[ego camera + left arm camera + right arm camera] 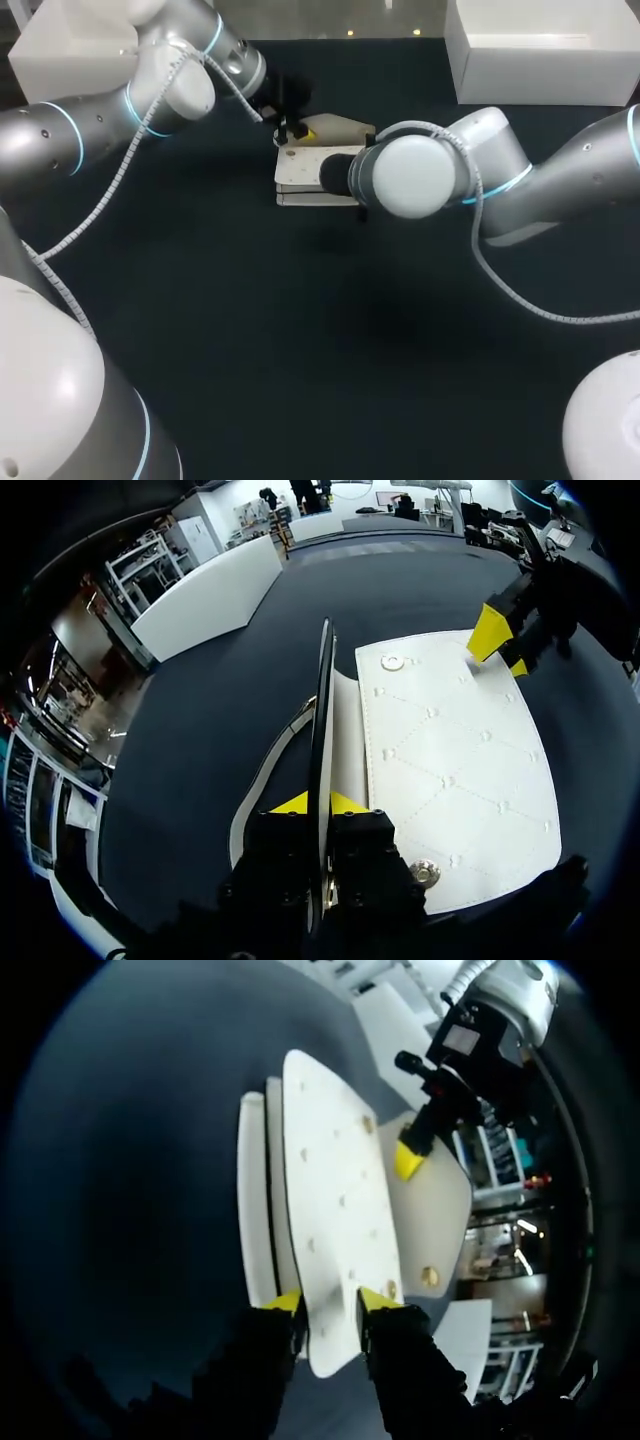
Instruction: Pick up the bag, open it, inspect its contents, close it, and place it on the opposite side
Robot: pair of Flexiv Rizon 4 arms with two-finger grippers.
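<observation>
Far left corner of the dark table (pixel 300 350): a white box (pixel 60 62).

Left arm (pixel 100 120) comes in from the left and reaches to the table's far middle. Left gripper (pixel 318 802): fingers nearly together, both yellow tips pressed against a thin white sheet of the bag that stands upright and is seen edge-on from the wrist. It has hold of that sheet.

White bag (pixel 315 180): lies on the table at far middle, between the two arms. Its quilted top panel (pixel 450 770) lies flat just beside the left gripper. A round metal snap (pixel 425 872) sits at the panel's near end and a ring-shaped stud (pixel 393 663) at its far end.

Right arm (pixel 540 190) comes in from the right; its wrist covers the bag's right end in the head view. Right gripper (pixel 330 1300): fingers a little apart, one tip tight on each side of the end of a white panel, so it grips the bag too.

Far right corner: a second white box (pixel 545 50).
</observation>
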